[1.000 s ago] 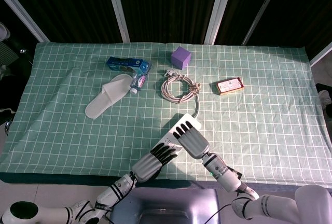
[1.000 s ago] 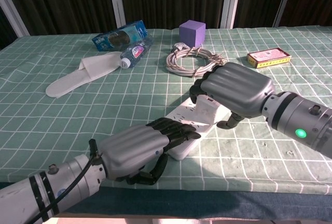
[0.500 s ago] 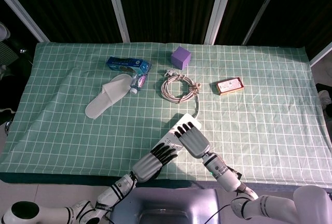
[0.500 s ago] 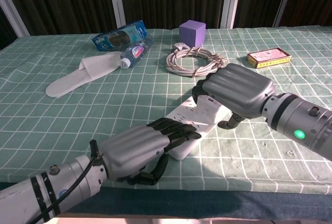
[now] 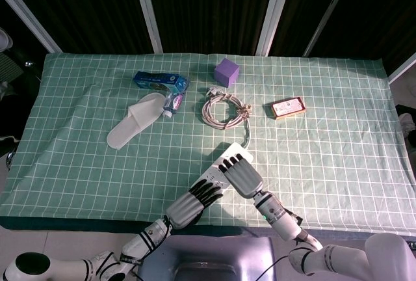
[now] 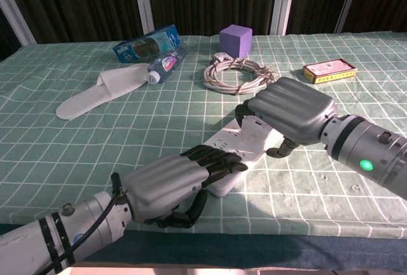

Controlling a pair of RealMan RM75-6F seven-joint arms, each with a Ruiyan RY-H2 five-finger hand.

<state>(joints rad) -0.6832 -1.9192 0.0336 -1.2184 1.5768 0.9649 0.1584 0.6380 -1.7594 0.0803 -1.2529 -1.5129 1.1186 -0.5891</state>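
Observation:
A white power strip [image 5: 213,169] [image 6: 238,144] lies slantwise near the front edge of the green checked cloth. My right hand [image 5: 240,173] [image 6: 289,112] grips its far end, fingers curled over the top and thumb against the right side. My left hand [image 5: 188,206] [image 6: 168,183] lies over the near end with its fingers stretched flat on top and its thumb curled beside the strip. The strip's cord runs back to a grey cable coil [image 5: 223,108] [image 6: 238,74].
Behind the coil stands a purple cube [image 5: 227,71] [image 6: 235,38]. To the left lie a white slipper [image 5: 133,120] [image 6: 98,90], a small bottle [image 5: 173,102] [image 6: 164,66] and a blue packet [image 5: 156,80] [image 6: 143,44]. An orange box [image 5: 288,107] [image 6: 329,70] sits at the right.
My right hand has tightened slightly on the strip. The left hand has hardly moved.

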